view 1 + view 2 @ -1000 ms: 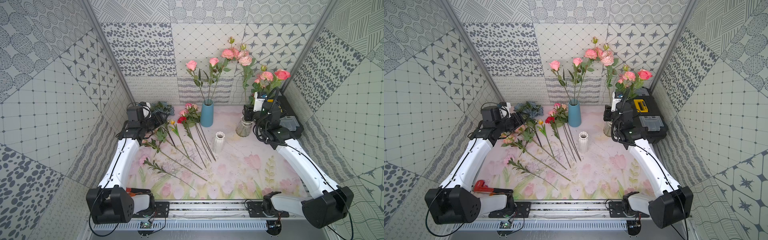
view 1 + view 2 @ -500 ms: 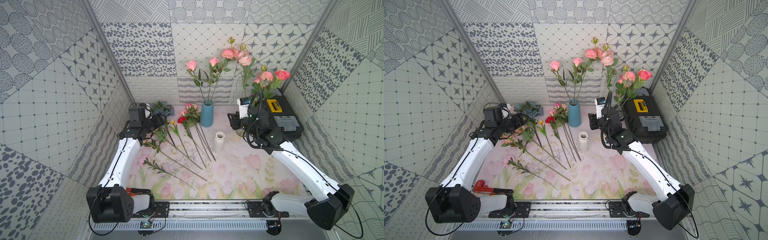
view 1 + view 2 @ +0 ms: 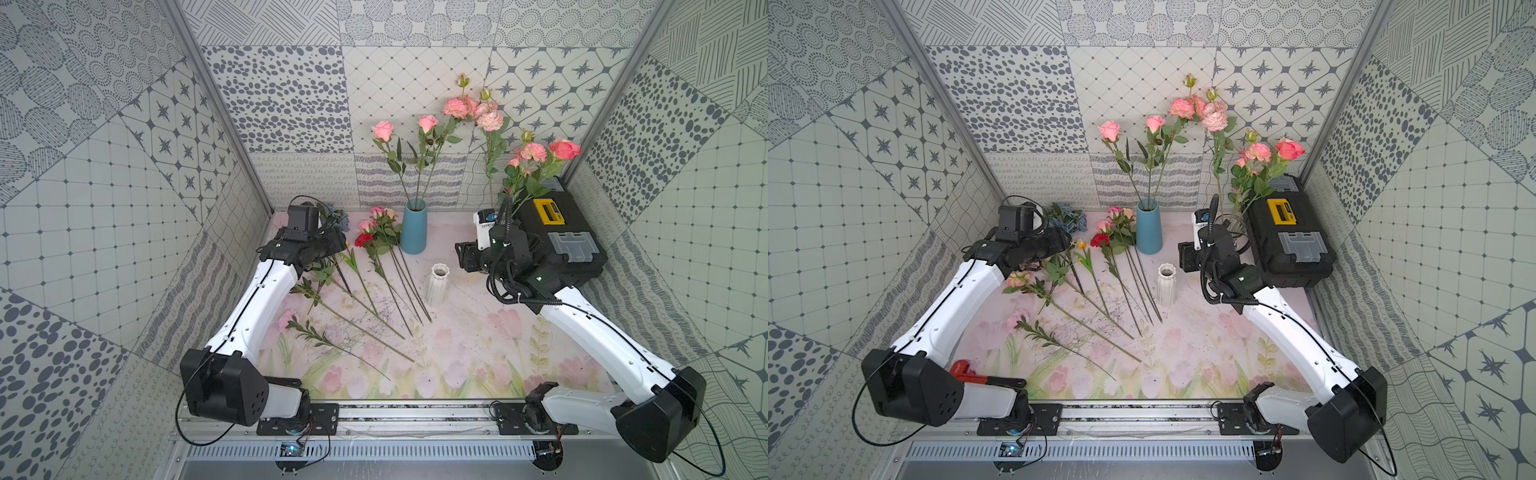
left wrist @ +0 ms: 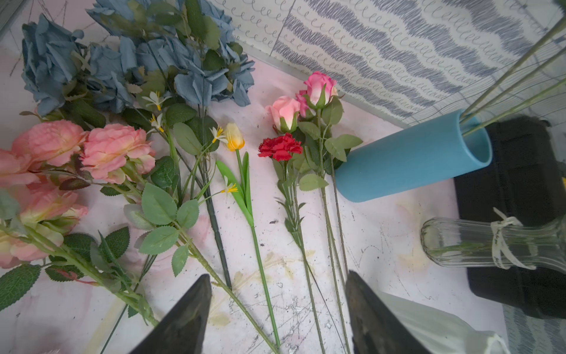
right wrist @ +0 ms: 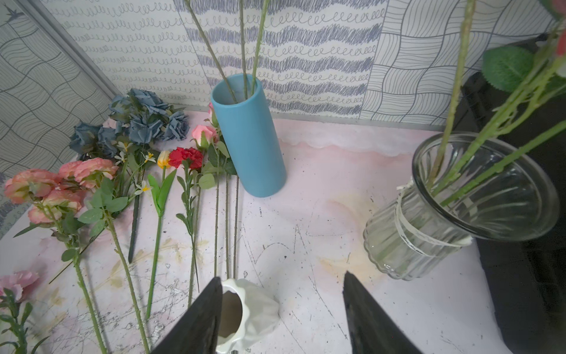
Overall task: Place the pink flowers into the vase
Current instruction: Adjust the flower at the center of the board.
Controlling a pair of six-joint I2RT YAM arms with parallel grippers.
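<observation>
Scuffed floral mat (image 3: 457, 345), quick rundown: pink flowers (image 4: 116, 147), red carnation (image 3: 364, 240), blue hydrangeas (image 3: 1065, 216) lying 10-11 o'clock; blue vase (image 3: 413, 232) 12; white vase (image 3: 436, 286) near center; glass vase (image 5: 407, 239), black toolbox (image 3: 557, 245) 2.

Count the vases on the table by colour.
blue vase: 1
white vase: 1
clear glass vase: 1
Total: 3
</observation>
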